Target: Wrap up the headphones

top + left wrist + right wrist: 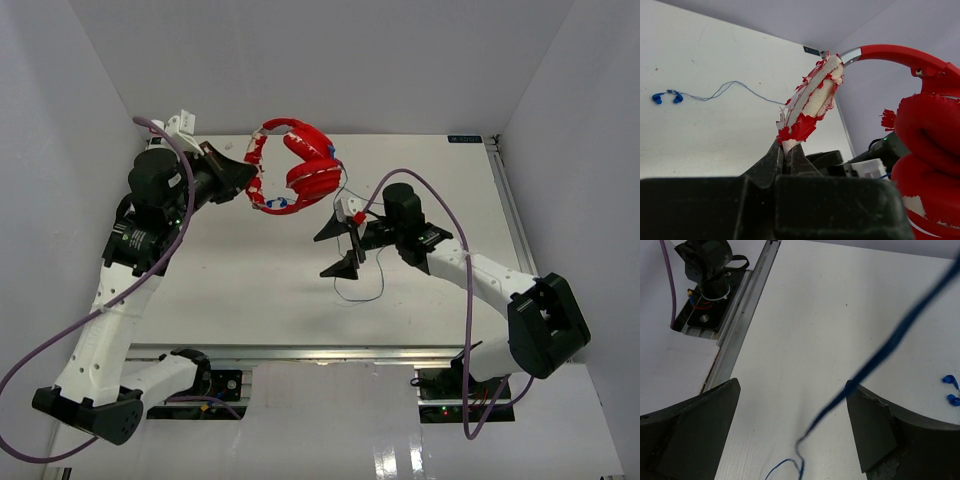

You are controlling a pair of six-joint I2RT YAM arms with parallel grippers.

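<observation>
Between the clenched fingers of the left gripper (245,180) sits the frayed red-and-white headband (812,100), so the headphones (310,170) hang lifted off the counter (250,290), just beyond that gripper's tips and up and to one side of the right gripper (338,250). Seen from the left wrist, the band rises straight out of the pinch and arches over to the two red ear cups (930,135), which are pressed together at that gripper's far right. The right gripper is released, its fingers spread wide, and the thin grey-blue cable (880,352) drops slantwise through the gap between them, close beside one finger; it is too blurred to tell whether it touches. The left wrist and overhead views show the grip on the headband. The right wrist and overhead views show the cable's path through the open fingers and its loose curl on the counter below them. Both wrist views catch the small blue plug end (667,97) lying on the counter, well apart from either gripper, which the overhead view also makes out.
</observation>
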